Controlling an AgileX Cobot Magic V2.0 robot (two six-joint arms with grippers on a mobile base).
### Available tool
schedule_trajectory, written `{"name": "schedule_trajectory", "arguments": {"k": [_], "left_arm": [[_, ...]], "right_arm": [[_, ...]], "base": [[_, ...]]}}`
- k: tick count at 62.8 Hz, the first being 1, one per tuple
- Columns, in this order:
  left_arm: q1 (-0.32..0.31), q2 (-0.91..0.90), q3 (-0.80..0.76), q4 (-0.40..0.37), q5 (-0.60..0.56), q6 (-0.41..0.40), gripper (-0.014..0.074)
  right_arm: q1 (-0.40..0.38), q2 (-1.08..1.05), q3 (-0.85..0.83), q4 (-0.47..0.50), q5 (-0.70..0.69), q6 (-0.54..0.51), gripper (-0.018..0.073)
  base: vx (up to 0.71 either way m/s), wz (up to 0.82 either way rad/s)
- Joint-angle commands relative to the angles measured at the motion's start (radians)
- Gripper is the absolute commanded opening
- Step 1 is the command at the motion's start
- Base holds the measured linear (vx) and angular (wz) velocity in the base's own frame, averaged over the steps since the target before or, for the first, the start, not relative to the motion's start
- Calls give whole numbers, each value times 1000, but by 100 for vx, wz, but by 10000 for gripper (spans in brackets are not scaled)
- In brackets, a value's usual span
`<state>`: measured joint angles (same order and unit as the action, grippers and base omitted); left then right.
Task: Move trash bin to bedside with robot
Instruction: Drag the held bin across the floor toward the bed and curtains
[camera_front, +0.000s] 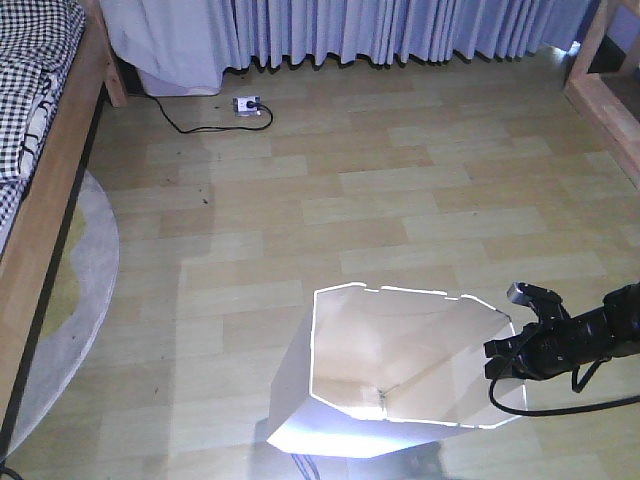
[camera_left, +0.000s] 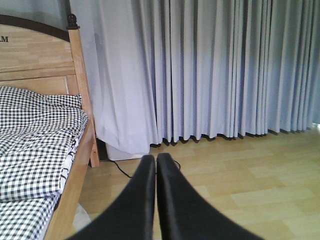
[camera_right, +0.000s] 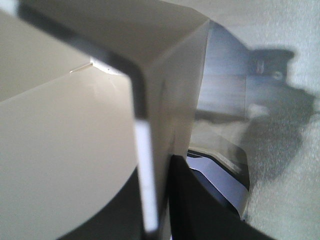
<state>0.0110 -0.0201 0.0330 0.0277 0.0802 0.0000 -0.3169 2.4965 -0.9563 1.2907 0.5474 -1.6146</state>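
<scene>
Fingers of right gripper straddle the right rim wall of the trash bin, one inside, one outside, clamped on it. Judged a rim hold for hauling the bin along. Left gripper is pressed closed, empty, held clear. Bin is mid-floor, well apart from the bed at left; move not yet done.

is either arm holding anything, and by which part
Right gripper grips the trash bin by its rim wall; left gripper is shut, empty.

Black arm w/ thin black cable
</scene>
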Motion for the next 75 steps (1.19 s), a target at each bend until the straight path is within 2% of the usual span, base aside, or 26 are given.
{"name": "schedule_trajectory", "arguments": {"k": [1,75], "left_arm": [[-6,-8,12,-9,-74,-14,-6],[-6,-8,12,-9,-74,-14,-6]], "right_arm": [[-2,-71,-6,29,242,-2,-4],[-2,-71,-6,29,242,-2,-4]], "base": [[29,4],[25,11]]}}
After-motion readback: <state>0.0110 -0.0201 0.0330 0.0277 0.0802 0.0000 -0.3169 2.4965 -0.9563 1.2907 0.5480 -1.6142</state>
